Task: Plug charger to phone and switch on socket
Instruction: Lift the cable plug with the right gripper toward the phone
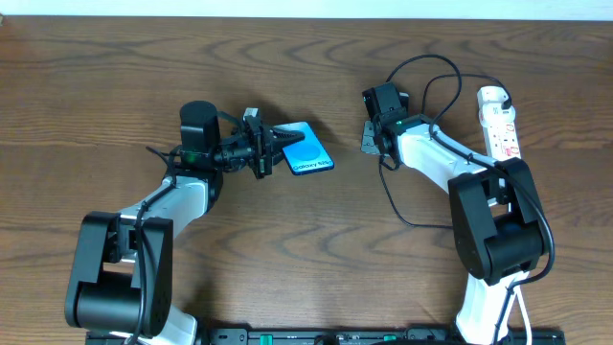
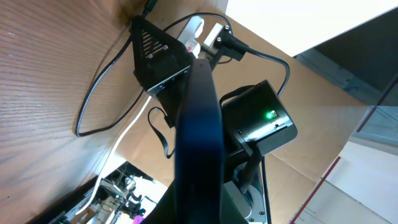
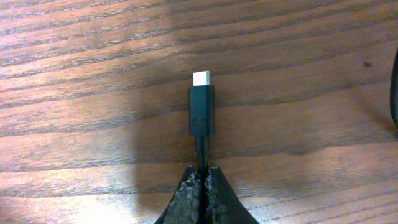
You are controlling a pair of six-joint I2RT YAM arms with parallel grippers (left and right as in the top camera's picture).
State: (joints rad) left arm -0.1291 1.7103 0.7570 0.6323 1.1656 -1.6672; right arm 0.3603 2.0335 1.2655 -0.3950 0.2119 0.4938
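Currently early in the task, nothing is mating yet. The left gripper (image 1: 276, 147) is clamping one end of the slim rounded smartphone with the bright blue screen (image 1: 311, 151), which is sitting left of centre over the brown wooden table (image 1: 96, 77). The right gripper (image 3: 200, 178) is pinching its fingers together on the thin black charger cable (image 3: 201, 151), just behind the small black connector with the silver tip (image 3: 201, 115). The connector is pointing away from the fingers, and I can't tell whether it is touching the wood. A clear gap is showing between the connector and the phone. Insertion is pending. So is switching on the narrow white power strip (image 1: 500, 120) at far right. A black plug is seemingly sitting in its far end, and its switch state is unreadable.
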